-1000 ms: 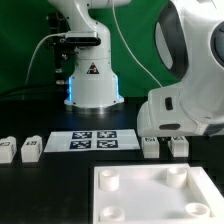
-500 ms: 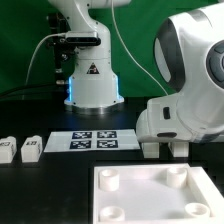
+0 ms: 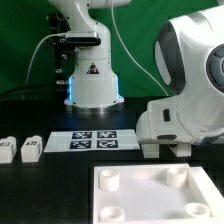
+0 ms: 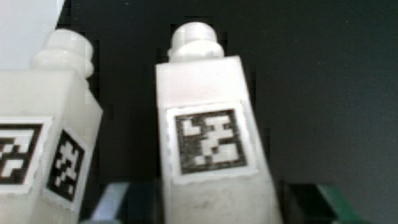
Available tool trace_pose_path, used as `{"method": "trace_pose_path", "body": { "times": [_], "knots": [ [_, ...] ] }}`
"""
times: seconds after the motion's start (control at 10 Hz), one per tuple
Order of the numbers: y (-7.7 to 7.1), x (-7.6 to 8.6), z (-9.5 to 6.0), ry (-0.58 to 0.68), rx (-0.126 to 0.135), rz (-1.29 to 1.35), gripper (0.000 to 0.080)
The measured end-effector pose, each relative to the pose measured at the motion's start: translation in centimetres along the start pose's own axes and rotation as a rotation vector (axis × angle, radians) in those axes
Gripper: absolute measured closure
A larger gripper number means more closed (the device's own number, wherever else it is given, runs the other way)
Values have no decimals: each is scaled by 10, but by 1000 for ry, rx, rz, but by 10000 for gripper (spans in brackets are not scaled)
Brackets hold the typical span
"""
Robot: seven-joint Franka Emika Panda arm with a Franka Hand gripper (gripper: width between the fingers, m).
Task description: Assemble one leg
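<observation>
In the wrist view a leg [image 4: 214, 120], a small white block with a square tag and a rounded peg at its far end, lies on the black table between my gripper's [image 4: 217, 204] two fingers. The fingers' dark pads are against both sides of it, so the gripper is closed on it. A second leg [image 4: 43, 130] lies right beside it. In the exterior view the gripper [image 3: 165, 148] is low over these two legs at the exterior view's right and mostly hides them. Two more legs [image 3: 8, 150] [image 3: 31, 148] lie at the exterior view's left.
The large white square plate [image 3: 150, 200] with round corner sockets lies at the front. The marker board [image 3: 92, 141] lies flat in the middle of the table. The robot base [image 3: 92, 80] stands behind it.
The arm has come down and shifted a little toward the exterior view's left over the two right-hand legs. In the last half second it has hardly moved.
</observation>
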State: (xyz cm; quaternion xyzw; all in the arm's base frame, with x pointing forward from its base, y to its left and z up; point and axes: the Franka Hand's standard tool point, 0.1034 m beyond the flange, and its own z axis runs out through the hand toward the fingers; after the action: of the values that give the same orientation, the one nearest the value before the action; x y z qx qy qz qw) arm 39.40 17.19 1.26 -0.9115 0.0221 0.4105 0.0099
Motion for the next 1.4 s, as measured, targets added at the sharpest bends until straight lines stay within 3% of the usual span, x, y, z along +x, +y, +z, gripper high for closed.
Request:
{"method": "trace_pose_path", "body": {
  "times": [0.7,0.8,0.9,1.1,1.2,1.4],
  "knots": [
    [1,0,-4,7,0,-4,508],
    [7,-2,-35,57,-10,-45,508],
    [13,-17,-69,88,-9,-69,508],
    [18,-32,-119,208,-3,-81,507],
    [15,-42,-128,291,-13,-65,507],
    [13,-40,-126,466,3,-75,507]
  ]
}}
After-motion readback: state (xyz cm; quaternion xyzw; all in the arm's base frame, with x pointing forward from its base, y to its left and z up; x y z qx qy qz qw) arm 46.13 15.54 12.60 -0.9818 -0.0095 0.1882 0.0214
